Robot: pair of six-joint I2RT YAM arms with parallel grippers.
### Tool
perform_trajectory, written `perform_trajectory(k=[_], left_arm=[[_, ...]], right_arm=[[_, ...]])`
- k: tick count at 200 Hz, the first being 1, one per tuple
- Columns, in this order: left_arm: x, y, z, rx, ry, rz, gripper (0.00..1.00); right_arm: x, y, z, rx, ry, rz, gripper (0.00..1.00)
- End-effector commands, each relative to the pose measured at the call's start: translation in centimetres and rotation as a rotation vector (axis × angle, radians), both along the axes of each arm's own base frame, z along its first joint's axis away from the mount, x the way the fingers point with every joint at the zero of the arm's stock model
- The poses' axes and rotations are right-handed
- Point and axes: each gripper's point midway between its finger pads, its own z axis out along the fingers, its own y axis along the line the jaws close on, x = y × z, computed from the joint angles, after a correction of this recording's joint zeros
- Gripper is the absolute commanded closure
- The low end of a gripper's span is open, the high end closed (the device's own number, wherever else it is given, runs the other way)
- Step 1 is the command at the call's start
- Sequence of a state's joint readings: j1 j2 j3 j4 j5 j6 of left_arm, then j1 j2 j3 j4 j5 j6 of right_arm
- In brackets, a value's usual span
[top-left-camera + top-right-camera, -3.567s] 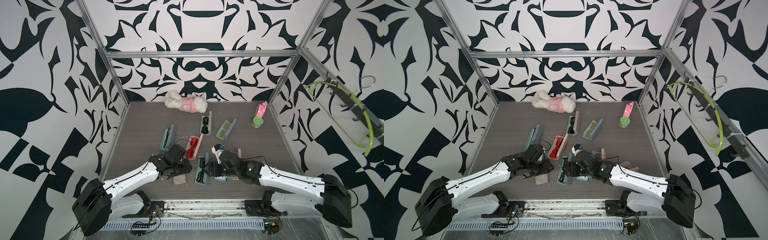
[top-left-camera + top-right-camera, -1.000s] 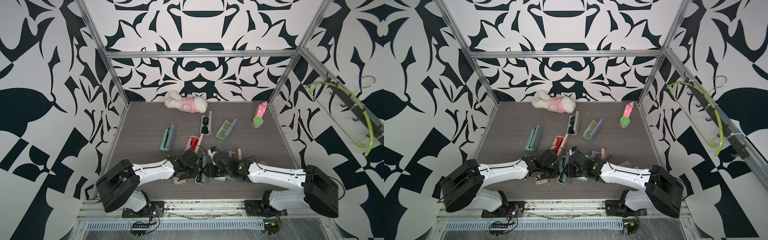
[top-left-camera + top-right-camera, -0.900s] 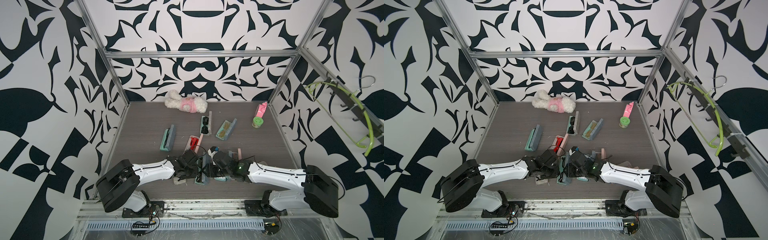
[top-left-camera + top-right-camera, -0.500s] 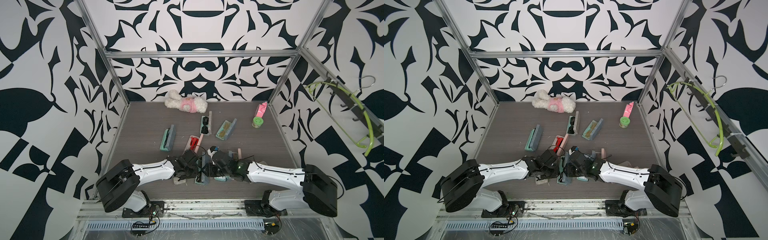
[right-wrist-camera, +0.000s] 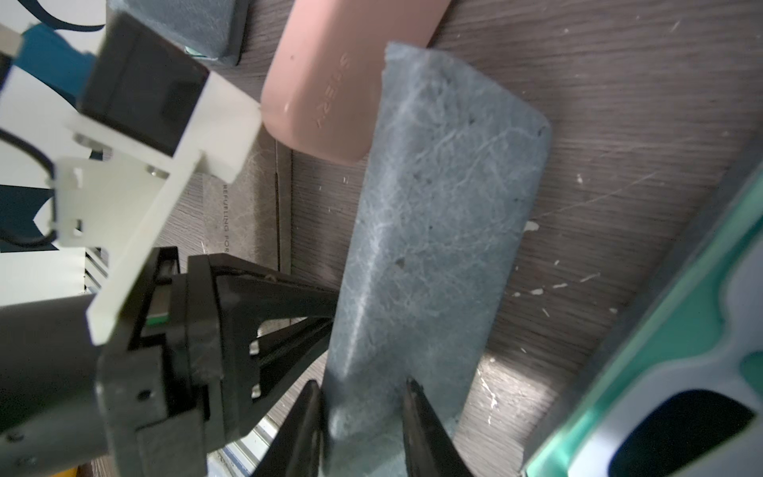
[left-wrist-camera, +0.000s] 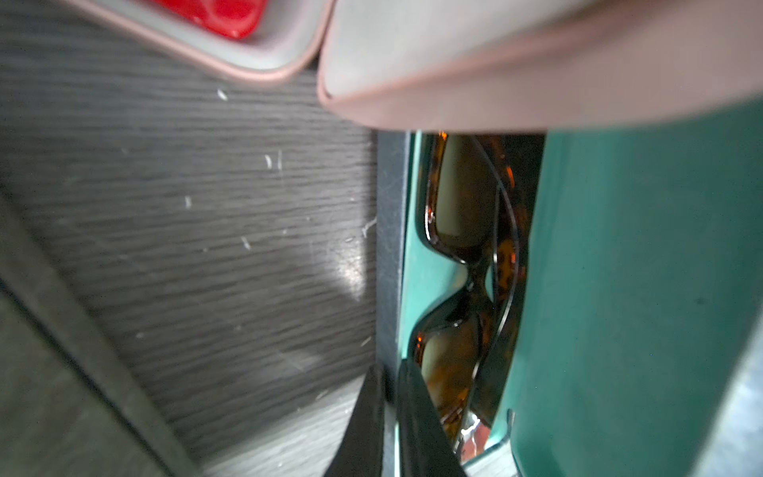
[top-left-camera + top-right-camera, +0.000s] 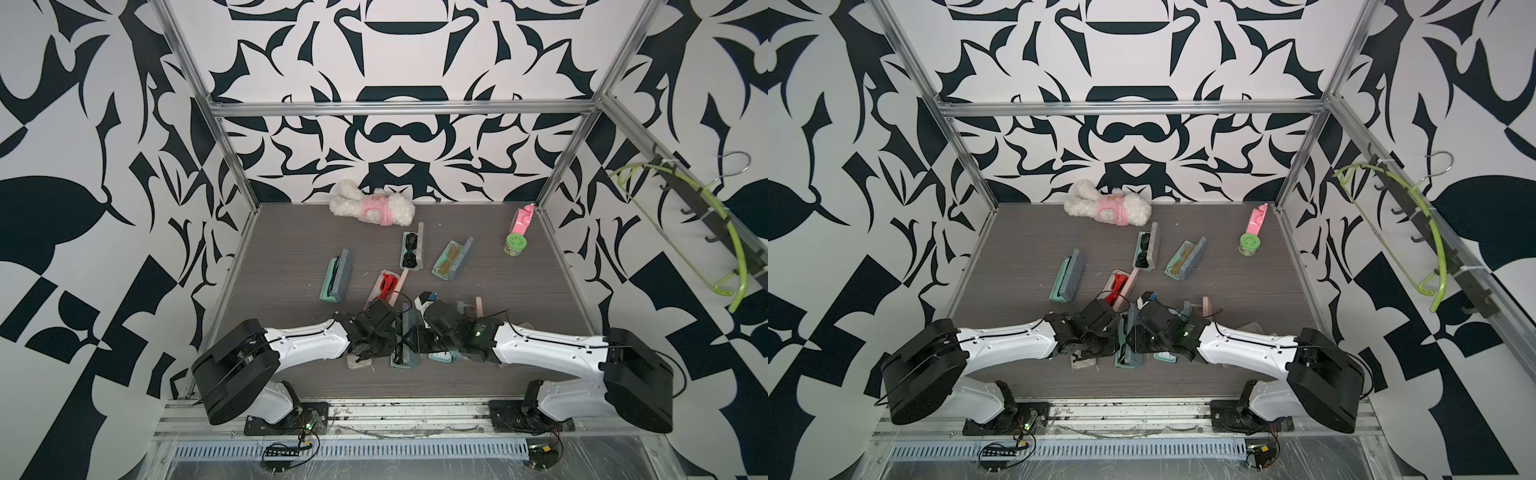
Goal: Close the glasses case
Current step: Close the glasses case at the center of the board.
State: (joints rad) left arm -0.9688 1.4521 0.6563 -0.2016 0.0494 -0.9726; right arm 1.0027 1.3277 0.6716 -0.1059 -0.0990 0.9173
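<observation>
Evidently the glasses case (image 7: 403, 353) is sitting half open near the table's (image 7: 291, 257) front middle, the left end effector (image 6: 390, 371) pinching its base rim and the right end effector (image 5: 362, 384) clamping the raised lid (image 5: 433, 206), which is awaiting folding down over the sunglasses (image 6: 466, 198)

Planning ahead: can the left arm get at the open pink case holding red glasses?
Probably not yet: the open pink case lies close by with nothing between, but the left gripper is shut on the teal-lined grey glasses case.
</observation>
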Motion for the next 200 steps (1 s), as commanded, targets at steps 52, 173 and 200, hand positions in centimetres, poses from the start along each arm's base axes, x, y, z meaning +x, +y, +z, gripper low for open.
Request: perform_trajectory(k=[52,173,200], left_arm=[[-0.18,-0.45,-0.10,-0.022,-0.001,-0.008,0.89],[-0.23,-0.38,-0.07,-0.029,-0.003,-0.003,0.89],[-0.22,-0.35,-0.06,-0.030,-0.003,-0.001,0.89]], right_arm=[[0.71,0.45,-0.42,-0.007,-0.018,-0.005,0.66],[0.66,0.75,-0.83,0.001,-0.008,-0.004,0.67],[0.63,0.85,-0.94,0.003,-0.007,-0.003,0.67]])
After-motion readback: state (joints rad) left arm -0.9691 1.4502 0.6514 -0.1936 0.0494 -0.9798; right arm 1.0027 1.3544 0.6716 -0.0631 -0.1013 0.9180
